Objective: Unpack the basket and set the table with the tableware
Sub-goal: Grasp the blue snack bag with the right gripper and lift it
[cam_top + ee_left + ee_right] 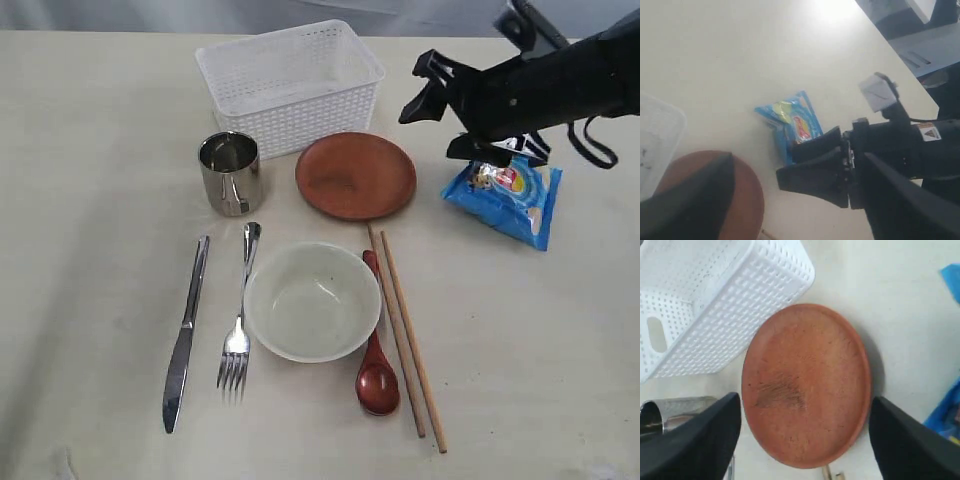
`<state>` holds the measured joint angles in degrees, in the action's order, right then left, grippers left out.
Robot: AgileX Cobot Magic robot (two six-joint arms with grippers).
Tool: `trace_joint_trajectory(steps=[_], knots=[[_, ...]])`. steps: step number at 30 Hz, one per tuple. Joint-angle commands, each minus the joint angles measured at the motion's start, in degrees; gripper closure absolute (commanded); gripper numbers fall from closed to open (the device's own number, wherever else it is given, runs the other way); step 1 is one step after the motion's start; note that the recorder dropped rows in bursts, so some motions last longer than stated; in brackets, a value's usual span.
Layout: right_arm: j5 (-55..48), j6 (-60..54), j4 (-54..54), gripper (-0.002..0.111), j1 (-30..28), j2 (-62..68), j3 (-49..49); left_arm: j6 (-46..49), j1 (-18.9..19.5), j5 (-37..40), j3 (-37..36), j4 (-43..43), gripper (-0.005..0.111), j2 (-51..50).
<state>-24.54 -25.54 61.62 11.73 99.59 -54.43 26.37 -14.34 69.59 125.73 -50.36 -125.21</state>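
White basket stands empty, tableware laid across the counter; left fingers and right fingers gape, holding nothing.

A pale beige table held a cream bowl. Left of the bowl lay a steel fork, then a steel knife. Just right of the bowl lay a reddish wooden spoon and two chopsticks. Behind the bowl stood a steel cup and a brown plate, with a white basket farther back. A blue chip bag lay behind the bowl to the right.
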Motion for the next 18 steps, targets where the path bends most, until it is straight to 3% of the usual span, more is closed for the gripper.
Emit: trace_joint_trajectory(steps=[1, 8, 18], knots=[[1.8, 8.7, -14.8, 0.04, -1.0, -3.7, -0.1, 0.0, 0.0, 0.4, 0.0, -0.2, 0.042, 0.5], [-1.8, 22.7, -37.4, 0.04, -6.9, -3.8, -0.1, 0.0, 0.0, 0.4, 0.0, -0.2, 0.042, 0.5], [1.1, 24.8, -42.6, 0.04, -3.5, 2.1, -4.3, 0.2, 0.0, 0.4, 0.0, -0.2, 0.042, 0.5]])
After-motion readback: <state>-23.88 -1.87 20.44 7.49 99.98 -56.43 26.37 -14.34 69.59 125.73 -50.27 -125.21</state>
